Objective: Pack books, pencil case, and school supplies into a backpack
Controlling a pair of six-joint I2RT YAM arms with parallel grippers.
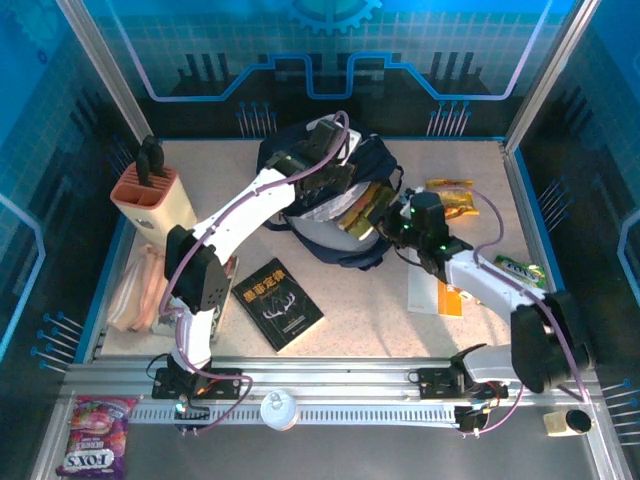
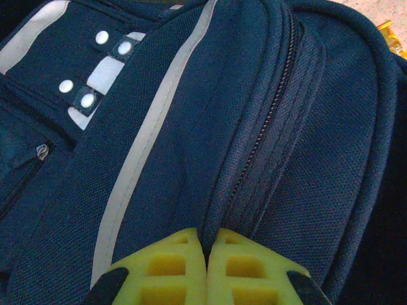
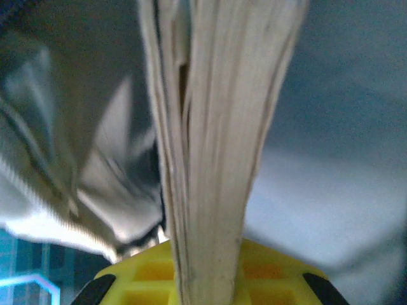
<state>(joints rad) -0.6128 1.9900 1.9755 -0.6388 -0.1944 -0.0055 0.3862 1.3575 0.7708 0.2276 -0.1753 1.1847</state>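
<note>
One backpack: large dark navy fabric backpack (image 1: 378, 165) with a thin pale stripe, lying at the back middle of the table (image 1: 370, 330), its opening turned toward the right arm.
Left gripper (image 2: 206, 244): yellow fingers pressed together, pinching a fold of the navy fabric just beside the zipper.
Held book: book with cream page edges (image 3: 210, 127), at the opening of the backpack.
Right gripper (image 3: 206, 270): clamped on that book's page edge.
Black book (image 1: 277, 303): glossy cover with an antlered skull, flat on the table in front of the backpack.
Pencil case: long pale pink soft pouch (image 1: 135, 295), at the table's left edge.
Supplies: slim flat orange-and-white pack (image 1: 440, 297), under the right forearm.
Surroundings: peach-and-cream knife block (image 1: 150, 200) at the back left; crinkly yellow-orange snack bag (image 1: 455, 200) right of the backpack.
</note>
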